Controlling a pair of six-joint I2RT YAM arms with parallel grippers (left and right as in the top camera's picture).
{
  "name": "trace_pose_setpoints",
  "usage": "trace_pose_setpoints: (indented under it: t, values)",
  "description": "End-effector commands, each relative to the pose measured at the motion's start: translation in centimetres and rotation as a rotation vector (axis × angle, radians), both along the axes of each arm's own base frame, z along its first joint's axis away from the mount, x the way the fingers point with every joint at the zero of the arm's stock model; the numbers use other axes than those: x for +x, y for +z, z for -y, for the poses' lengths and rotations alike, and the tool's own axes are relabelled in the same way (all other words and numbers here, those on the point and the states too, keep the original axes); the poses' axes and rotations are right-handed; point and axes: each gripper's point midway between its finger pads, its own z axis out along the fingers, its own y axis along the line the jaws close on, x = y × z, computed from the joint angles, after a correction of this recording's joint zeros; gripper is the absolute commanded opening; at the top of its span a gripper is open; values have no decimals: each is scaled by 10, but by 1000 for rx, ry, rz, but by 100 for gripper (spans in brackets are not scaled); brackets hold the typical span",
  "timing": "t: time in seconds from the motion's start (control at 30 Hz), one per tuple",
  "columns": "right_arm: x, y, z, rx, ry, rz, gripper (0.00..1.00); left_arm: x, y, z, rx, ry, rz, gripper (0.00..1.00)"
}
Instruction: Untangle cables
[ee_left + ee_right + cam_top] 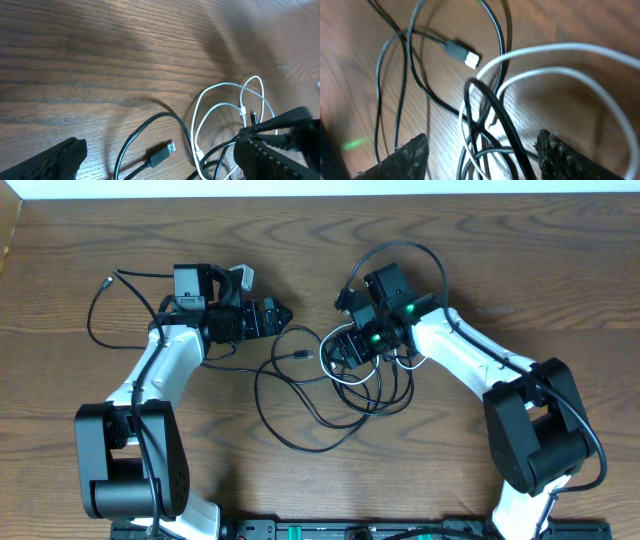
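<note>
The cables lie tangled at the table's centre: black loops (300,405) and one white cable (335,372). My left gripper (283,318) is open and empty at the tangle's left edge. In the left wrist view its fingers (160,146) straddle a black USB plug (161,155) lying on the wood, with white loops (225,107) to the right. My right gripper (338,352) is open, low over the tangle. In the right wrist view its fingers (482,141) straddle crossed black strands (492,115) and the white cable (560,55), and a USB plug (463,54) lies beyond.
A separate black cable (100,310) loops at the far left near the left arm. The arms' own thick wires arch above the right wrist (400,255). The wooden table (520,250) stretches all round, with the far edge at the top.
</note>
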Motion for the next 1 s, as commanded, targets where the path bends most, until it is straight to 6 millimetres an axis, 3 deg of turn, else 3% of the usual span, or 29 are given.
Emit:
trace_pose_setpoints:
  t: [0.0, 0.17, 0.27, 0.37, 0.47, 0.53, 0.63, 0.67, 0.73, 0.83, 0.97]
  values:
    - [15, 31, -4, 35, 1, 77, 65, 7, 4, -2, 15, 1, 20, 100]
    - [33, 45, 2, -29, -26, 147, 65, 7, 4, -2, 15, 1, 20, 100]
    - [53, 54, 20, -141, -67, 231, 66, 7, 4, -2, 15, 1, 20, 100]
    - [65, 47, 43, -278, -121, 284, 68, 7, 4, -2, 15, 1, 20, 100]
    - [61, 34, 61, -381, -103, 288, 66, 7, 4, -2, 15, 1, 20, 100]
    - [57, 24, 71, -440, -110, 280, 60, 7, 4, -2, 15, 1, 20, 100]
    - [57, 18, 81, -488, -125, 284, 47, 7, 4, -2, 15, 1, 20, 100]
    - [57, 17, 83, -494, -127, 284, 33, 7, 4, -2, 15, 1, 20, 100]
    - [56, 16, 83, -491, -126, 280, 24, 7, 4, -2, 15, 1, 20, 100]
    - [50, 10, 80, -489, -111, 268, 23, 7, 4, -2, 15, 1, 20, 100]
    - [41, 0, 70, -447, -81, 247, 33, 7, 4, -2, 15, 1, 20, 100]
